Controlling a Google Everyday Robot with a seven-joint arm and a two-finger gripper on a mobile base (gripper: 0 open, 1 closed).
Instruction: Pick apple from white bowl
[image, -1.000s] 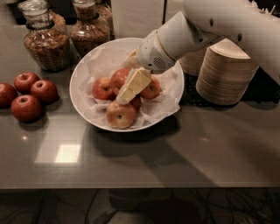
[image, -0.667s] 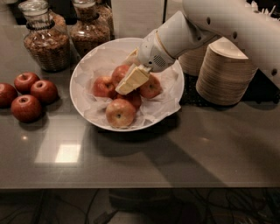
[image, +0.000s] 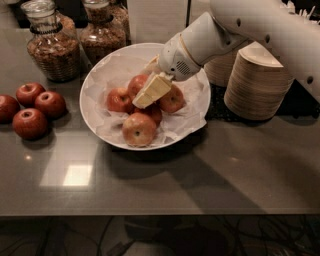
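Note:
The white bowl (image: 102, 75), lined with crinkled white paper, stands at the middle of the dark table and holds several red-orange apples. The apple (image: 138, 129), mottled yellowish, lies at the bowl's front, apart from the gripper. My gripper (image: 150, 91), cream-coloured at the tip, reaches in from the upper right on a white arm (image: 240, 25). It hangs over the middle of the bowl among the other apples, between one at the left (image: 119, 100) and one at the right (image: 173, 100). It partly hides the apples under it.
Several darker red apples (image: 31, 123) lie on the table at the left. Two glass jars of granola (image: 52, 44) stand at the back left. Stacks of beige disposable bowls (image: 257, 82) stand right of the white bowl, under the arm.
The gripper has barely moved and is still over the middle of the bowl. The front apple lies where it was.

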